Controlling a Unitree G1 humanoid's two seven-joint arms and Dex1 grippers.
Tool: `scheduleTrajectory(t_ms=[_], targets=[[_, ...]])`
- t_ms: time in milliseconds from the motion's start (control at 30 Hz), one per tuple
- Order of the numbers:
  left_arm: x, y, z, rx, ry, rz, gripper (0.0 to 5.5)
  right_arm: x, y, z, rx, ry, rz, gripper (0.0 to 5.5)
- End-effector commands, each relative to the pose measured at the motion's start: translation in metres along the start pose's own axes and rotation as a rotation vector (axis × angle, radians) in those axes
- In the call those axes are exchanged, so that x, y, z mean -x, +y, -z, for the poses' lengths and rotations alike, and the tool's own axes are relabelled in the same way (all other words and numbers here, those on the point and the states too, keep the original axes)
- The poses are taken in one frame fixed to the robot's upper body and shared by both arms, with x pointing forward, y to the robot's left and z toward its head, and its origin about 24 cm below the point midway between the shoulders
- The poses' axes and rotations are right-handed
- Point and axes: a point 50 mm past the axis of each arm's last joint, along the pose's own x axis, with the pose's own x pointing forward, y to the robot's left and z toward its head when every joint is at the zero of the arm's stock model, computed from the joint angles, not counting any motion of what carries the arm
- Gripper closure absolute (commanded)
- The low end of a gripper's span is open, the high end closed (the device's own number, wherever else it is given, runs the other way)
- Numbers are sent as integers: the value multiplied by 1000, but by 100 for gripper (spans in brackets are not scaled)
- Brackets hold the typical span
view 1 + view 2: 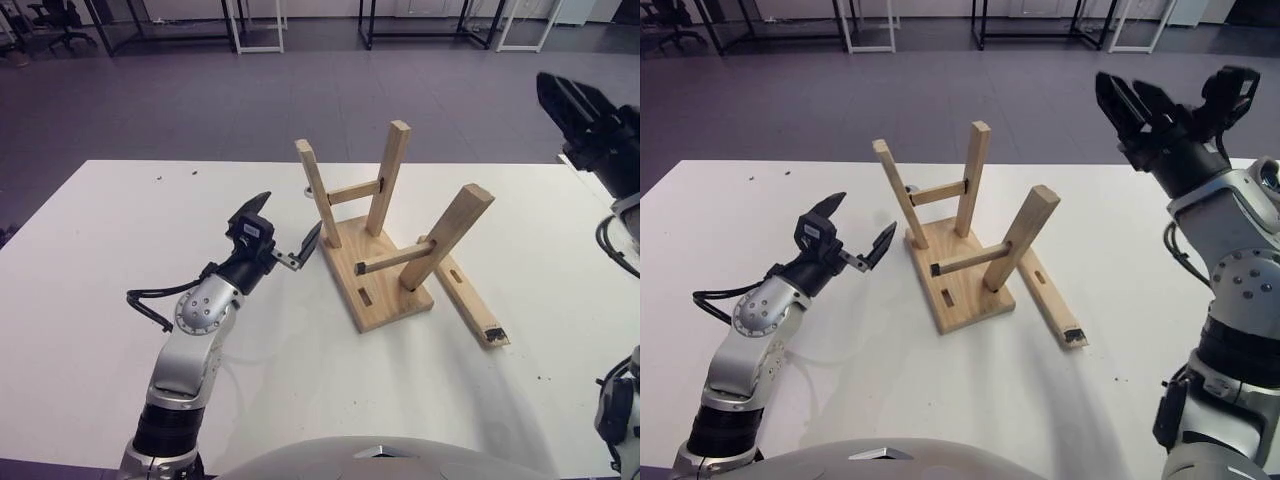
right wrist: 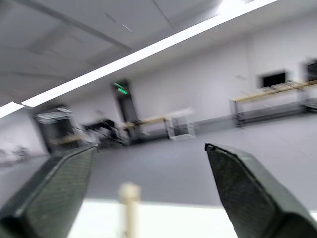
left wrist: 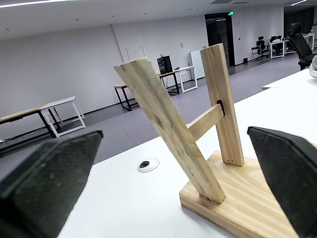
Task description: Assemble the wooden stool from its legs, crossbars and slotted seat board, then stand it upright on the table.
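**A:** Nearest the camera, what's on the table [image 1: 120,250]?

**B:** The left claw [image 1: 290,215], low over the white top on the robot's left. Its fingers are spread wide, with nothing between them. It points at the stool and sits just beside it, not touching.

**A:** And the stool?

**B:** Part-built and upside down at mid-table. The seat [image 1: 385,300] lies flat on the top with three legs [image 1: 388,175] standing up out of it, each leaning a little. Two crossbars [image 1: 355,192] run between them: one joins the far pair, the other reaches from the near right leg toward the seat's left side.

**A:** The fourth leg?

**B:** A loose leg [image 1: 470,300] lies flat on the table along the seat's right edge. It lies a little apart from the seat, though the standing leg hides part of the gap.

**A:** The other arm?

**B:** The right claw [image 1: 1172,90] is held high at the robot's right, well apart from the stool. Its fingers are parted wide and it grips nothing.

**A:** Behind all that?

**B:** Grey floor, then a row of metal frames [image 1: 255,30] and a chair [image 1: 60,20] at the far left.
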Motion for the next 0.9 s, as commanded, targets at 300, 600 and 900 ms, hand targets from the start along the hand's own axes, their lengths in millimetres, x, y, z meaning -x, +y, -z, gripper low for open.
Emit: scheduleTrajectory(t_ms=[300,600,900], targets=[[-5,0,7,29,21,8,10,64,-13,149,-32,722,-78,120],[-6,-2,10,35,34,11,10,68,0,171,208,824,-21,252],[-38,16,-64,539,-347,-36,10,2,-30,53,428,320,220,343]])
